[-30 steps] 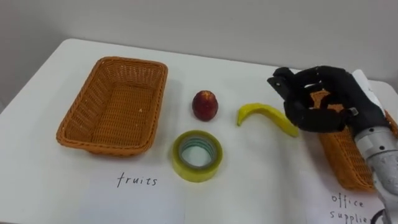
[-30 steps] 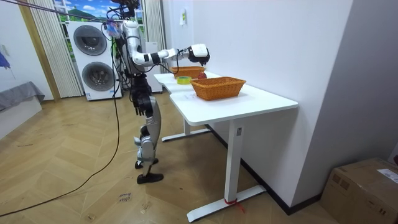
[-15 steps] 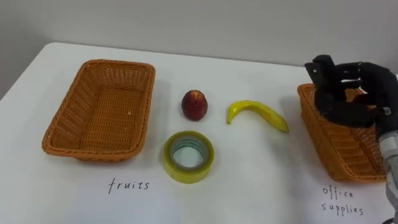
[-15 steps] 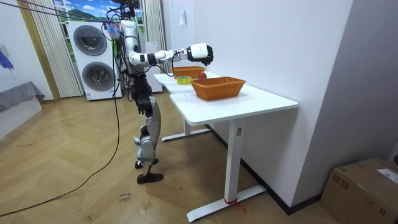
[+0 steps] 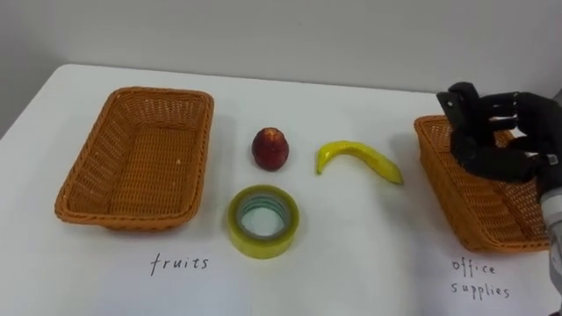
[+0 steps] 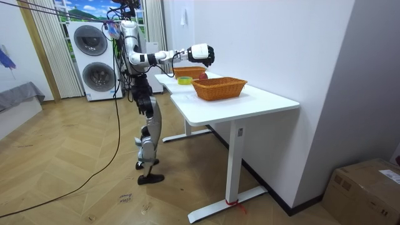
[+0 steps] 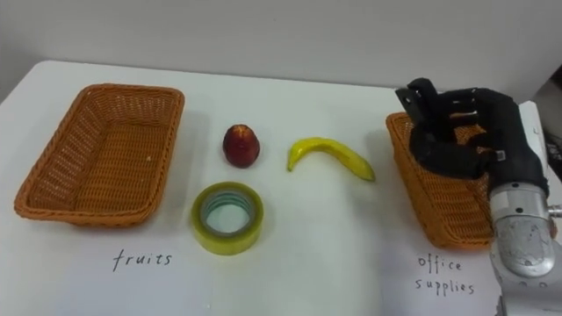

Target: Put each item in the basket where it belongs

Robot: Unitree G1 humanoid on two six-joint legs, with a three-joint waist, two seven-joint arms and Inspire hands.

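Black hand, silver wrist, white arm shells.
The right hand [image 7: 505,145], at 3 o'clock in the eye views, is glossy black with fingers made of blocky segments and a white piece at its back. Toward 4 o'clock it joins a silver-grey metal wrist cylinder with a ribbed collar and small screws. In the room view, at 10 o'clock, the forearm is a white shell, the trunk is dark with white upper parts, and the legs are silver-grey over black feet. Thin ropes rise from the shoulders, and a dark cable lies on the floor toward 8 o'clock.
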